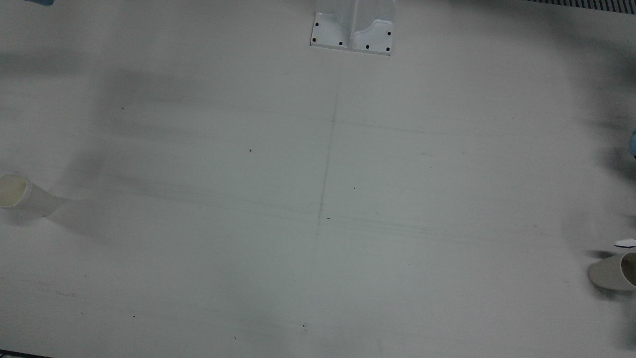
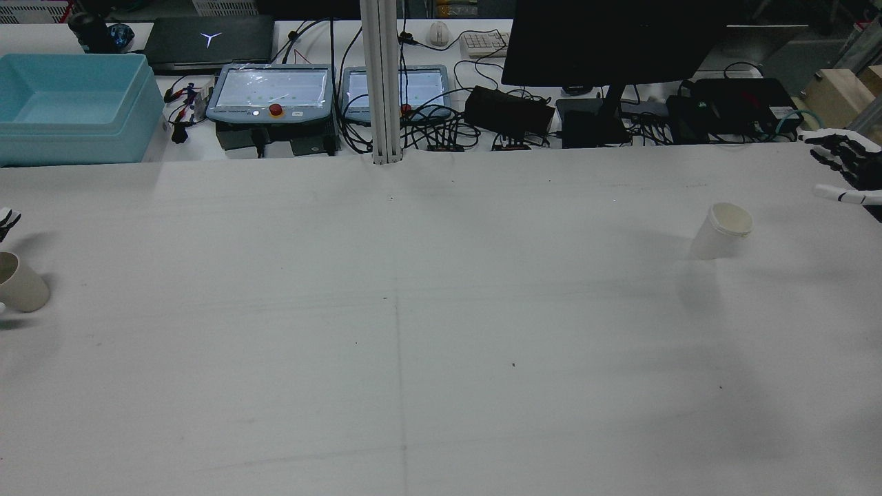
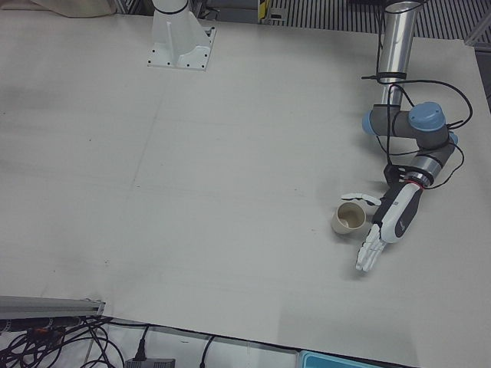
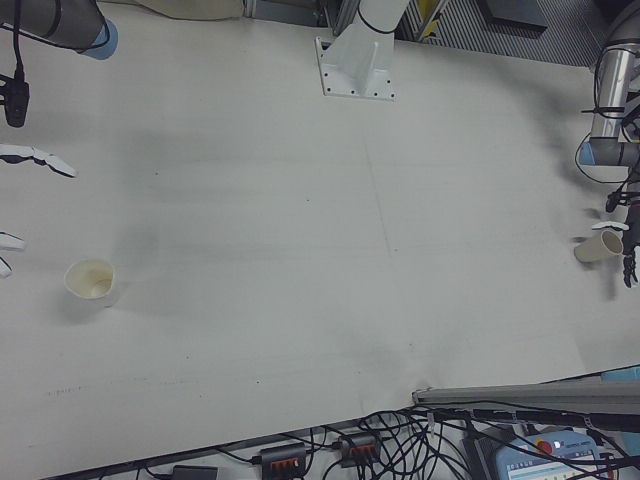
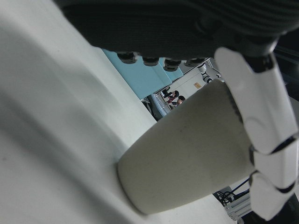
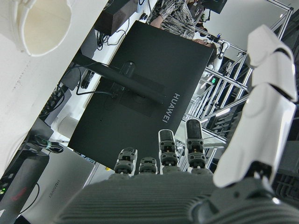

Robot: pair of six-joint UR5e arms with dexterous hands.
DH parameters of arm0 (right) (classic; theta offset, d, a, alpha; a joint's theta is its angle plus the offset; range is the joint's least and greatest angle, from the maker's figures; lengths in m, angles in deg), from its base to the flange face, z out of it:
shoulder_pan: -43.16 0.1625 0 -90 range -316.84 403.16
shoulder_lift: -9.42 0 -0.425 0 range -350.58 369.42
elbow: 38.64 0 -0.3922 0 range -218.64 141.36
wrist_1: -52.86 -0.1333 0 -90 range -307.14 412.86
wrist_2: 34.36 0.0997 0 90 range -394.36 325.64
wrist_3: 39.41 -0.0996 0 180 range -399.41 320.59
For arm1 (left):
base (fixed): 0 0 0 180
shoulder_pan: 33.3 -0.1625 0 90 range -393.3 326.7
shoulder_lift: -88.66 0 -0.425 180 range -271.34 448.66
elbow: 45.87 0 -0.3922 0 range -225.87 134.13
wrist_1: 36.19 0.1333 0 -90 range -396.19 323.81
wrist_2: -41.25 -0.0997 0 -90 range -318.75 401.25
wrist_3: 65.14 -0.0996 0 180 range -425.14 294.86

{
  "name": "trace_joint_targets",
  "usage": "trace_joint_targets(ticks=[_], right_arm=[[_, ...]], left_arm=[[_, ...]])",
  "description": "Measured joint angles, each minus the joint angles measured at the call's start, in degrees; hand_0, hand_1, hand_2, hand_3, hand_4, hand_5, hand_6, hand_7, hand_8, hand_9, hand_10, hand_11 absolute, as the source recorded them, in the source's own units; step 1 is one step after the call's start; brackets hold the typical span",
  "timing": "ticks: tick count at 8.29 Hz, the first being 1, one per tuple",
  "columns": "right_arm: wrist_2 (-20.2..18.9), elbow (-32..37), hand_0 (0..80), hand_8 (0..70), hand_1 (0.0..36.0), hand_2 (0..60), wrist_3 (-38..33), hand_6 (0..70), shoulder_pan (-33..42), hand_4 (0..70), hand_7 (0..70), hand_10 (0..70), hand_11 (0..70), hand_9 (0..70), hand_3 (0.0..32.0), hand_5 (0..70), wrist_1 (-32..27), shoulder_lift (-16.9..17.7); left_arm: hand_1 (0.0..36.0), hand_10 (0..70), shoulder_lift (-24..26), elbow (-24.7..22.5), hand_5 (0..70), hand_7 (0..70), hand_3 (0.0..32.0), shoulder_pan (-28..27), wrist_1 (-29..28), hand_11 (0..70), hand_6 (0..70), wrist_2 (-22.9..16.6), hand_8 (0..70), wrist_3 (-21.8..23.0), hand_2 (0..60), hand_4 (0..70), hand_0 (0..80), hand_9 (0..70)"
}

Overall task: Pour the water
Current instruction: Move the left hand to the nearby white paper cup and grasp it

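Two off-white paper cups stand upright on the white table. One cup (image 3: 349,218) sits right beside my left hand (image 3: 387,222), which is open, with its fingers stretched past the cup and its thumb (image 3: 360,198) on the cup's far side. In the left hand view the cup (image 5: 187,154) fills the space before the palm, and no grip shows. The other cup (image 2: 720,231) stands near the right edge of the rear view. My right hand (image 2: 844,169) hovers open beyond it, clear of the cup (image 4: 90,280), with its fingers spread.
A white post base (image 1: 353,30) is bolted at the table's robot-side edge. Beyond the far edge lie a light blue bin (image 2: 72,103), two teach pendants (image 2: 269,93), a black monitor (image 2: 606,34) and tangled cables. Bare table surface (image 2: 413,310) spans the space between the cups.
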Motion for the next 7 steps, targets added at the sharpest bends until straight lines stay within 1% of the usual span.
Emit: trace_joint_targets(ticks=[1,3,4,5,6,7], right_arm=[[0.0,0.0,47.8,2.6,16.5,18.6,0.0,11.1,-0.1,6.8,20.5,6.8,11.6,6.9,0.0,34.1,0.0,0.0],[0.0,0.0,47.8,2.2,16.4,18.5,0.0,10.7,-0.1,6.2,19.9,6.7,11.3,6.3,0.0,33.2,0.0,0.0],[0.0,0.1,47.7,2.2,16.3,18.2,0.0,10.5,-0.1,6.1,19.6,6.6,11.3,6.3,0.0,33.1,0.0,0.0],[0.0,0.1,47.8,2.1,16.3,17.9,0.0,10.4,-0.1,5.9,19.5,6.5,11.1,6.1,0.0,33.2,0.0,0.0],[0.0,0.2,47.9,1.7,16.3,17.5,0.1,10.0,-0.1,5.9,19.1,6.4,10.9,5.6,0.0,33.0,0.0,0.0],[0.0,0.2,47.8,1.6,16.4,17.5,0.1,9.7,-0.1,5.8,18.6,6.2,10.7,5.5,0.0,32.7,0.0,0.0]], left_arm=[[13.5,0.0,0.3,0.3,1.3,1.9,0.0,0.0,0.0,0.1,0.0,0.2,0.0,0.0,20.3,12.4,45.0,0.0],[11.7,0.0,0.5,0.3,38.8,0.1,0.0,-0.9,0.1,0.0,0.0,0.4,0.0,0.0,21.2,20.0,43.0,0.0],[10.9,0.0,0.5,0.2,70.0,1.3,0.0,-1.4,0.1,0.0,0.0,0.8,0.0,0.0,22.4,23.9,42.3,0.0],[10.2,0.2,0.6,0.1,70.0,3.6,0.0,-2.1,0.2,0.4,1.0,1.4,0.0,0.2,23.5,27.0,41.7,0.0],[9.8,1.5,0.8,0.0,70.0,9.6,0.0,-2.5,0.4,2.0,3.9,1.9,0.0,0.3,26.0,40.6,42.3,0.5],[11.1,3.1,1.2,-0.2,70.0,14.0,0.0,-2.8,1.0,4.3,6.4,2.1,0.2,0.5,28.2,55.5,45.3,1.4]])
